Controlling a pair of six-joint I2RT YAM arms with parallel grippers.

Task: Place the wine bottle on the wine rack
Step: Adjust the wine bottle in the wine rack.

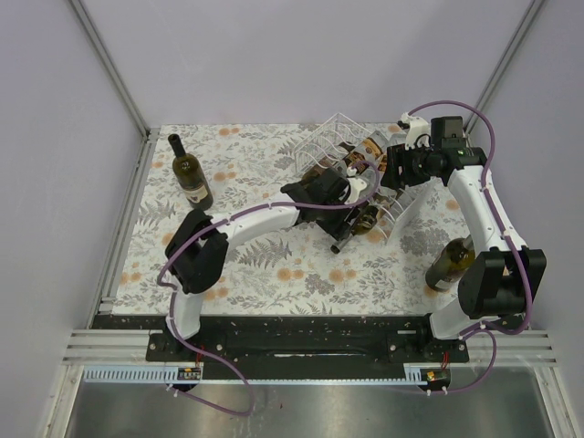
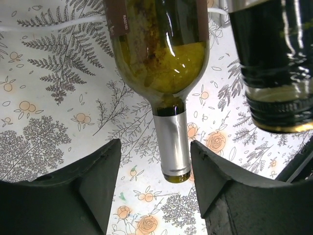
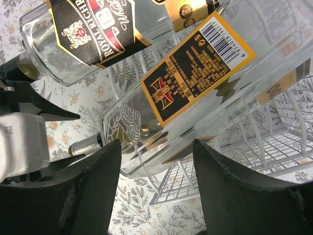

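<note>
The white wine rack [image 1: 330, 137] stands at the back middle of the table and holds several bottles lying down. In the left wrist view a green wine bottle [image 2: 161, 54] with a silver foil neck [image 2: 171, 144] lies with its neck pointing between my left gripper's [image 2: 152, 186] open fingers, untouched. That gripper [image 1: 351, 187] is at the rack's front left. My right gripper [image 1: 391, 172] is open at the rack's right side, its fingers [image 3: 83, 196] just below a clear whisky bottle [image 3: 195, 93] lying on the rack's ribs [image 3: 274, 142].
A wine bottle [image 1: 190, 172] stands upright at the back left. Another green bottle [image 1: 451, 265] stands beside the right arm's base. A dark bottle [image 2: 276, 63] lies right of the green one. A second labelled clear bottle [image 3: 83, 34] lies above the whisky bottle.
</note>
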